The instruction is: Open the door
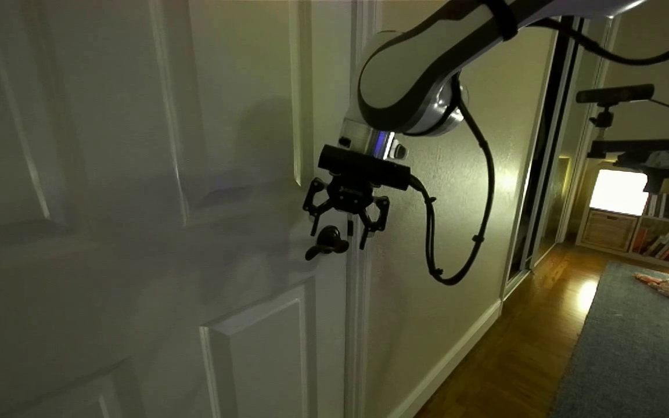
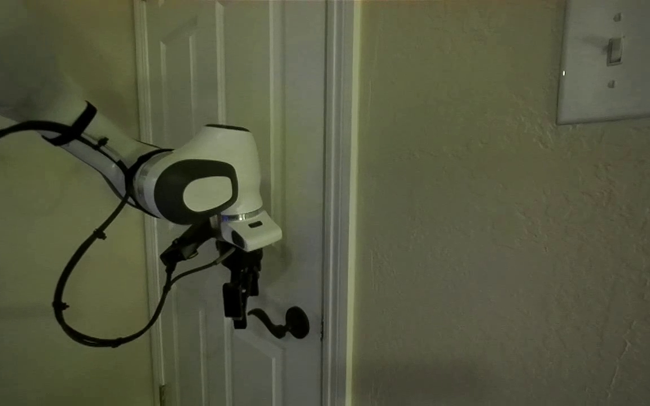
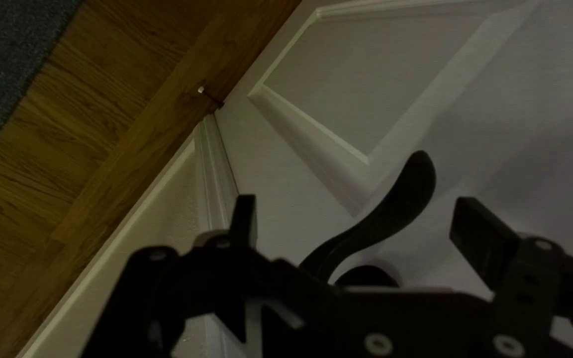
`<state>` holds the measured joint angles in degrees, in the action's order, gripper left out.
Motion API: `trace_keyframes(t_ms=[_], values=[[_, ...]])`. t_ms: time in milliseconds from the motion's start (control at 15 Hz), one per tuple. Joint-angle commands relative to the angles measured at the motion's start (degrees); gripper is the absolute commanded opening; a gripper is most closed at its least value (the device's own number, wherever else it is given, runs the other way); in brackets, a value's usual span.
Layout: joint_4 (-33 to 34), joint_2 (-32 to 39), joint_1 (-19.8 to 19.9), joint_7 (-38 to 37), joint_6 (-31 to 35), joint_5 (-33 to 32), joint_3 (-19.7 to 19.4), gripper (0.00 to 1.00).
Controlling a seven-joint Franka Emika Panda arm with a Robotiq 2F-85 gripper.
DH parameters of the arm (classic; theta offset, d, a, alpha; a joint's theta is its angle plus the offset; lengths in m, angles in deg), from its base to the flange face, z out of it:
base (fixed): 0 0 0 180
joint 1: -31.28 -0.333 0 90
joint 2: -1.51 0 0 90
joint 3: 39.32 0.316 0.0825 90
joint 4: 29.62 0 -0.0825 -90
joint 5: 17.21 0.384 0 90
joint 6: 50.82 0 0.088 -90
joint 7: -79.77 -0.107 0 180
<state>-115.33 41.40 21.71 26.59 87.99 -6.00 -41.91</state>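
Door (image 1: 154, 249), white, panelled: stood closed in its frame (image 2: 337, 197). Handle (image 2: 297, 322), dark, lever-shaped: sat on the door near the frame. Gripper (image 1: 338, 240), black: hung near the handle, fingers (image 3: 483, 236) spread wide apart.

In an exterior view the door (image 1: 154, 249) is seen near and obliquely, in an exterior view its handle (image 2: 294, 324), shared by both, is seen from farther back, and in the wrist view it is closely looked down upon.
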Motion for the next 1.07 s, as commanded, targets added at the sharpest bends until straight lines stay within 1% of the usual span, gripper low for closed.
trace_keyframes(t_ms=[0,67,133,467,533,600,667,800,867,1000], values=[[4.6,2.9,0.1,-1.6,-3.4,-0.3,0.1,0.80],[5.2,3.4,0.1,-1.6,-3.6,-0.4,0.0,0.67],[5.8,3.9,0.1,-1.7,-3.7,-0.5,-0.1,0.60],[8.2,5.6,0.3,-1.6,-3.7,-0.6,-0.5,0.60],[8.5,5.9,0.3,-1.6,-3.7,-0.6,-0.6,0.58],[8.9,6.3,0.3,-1.4,-3.6,-0.7,-0.6,0.50],[9.3,6.7,0.3,-1.3,-3.6,-0.7,-0.6,0.48],[10.5,7.5,0.2,-1.2,-4.0,-0.9,-0.5,0.39],[10.9,7.7,0.1,-1.3,-4.1,-0.9,-0.5,0.16],[10.9,8.0,0.0,-1.2,-4.5,-0.9,-0.5,0.12]])
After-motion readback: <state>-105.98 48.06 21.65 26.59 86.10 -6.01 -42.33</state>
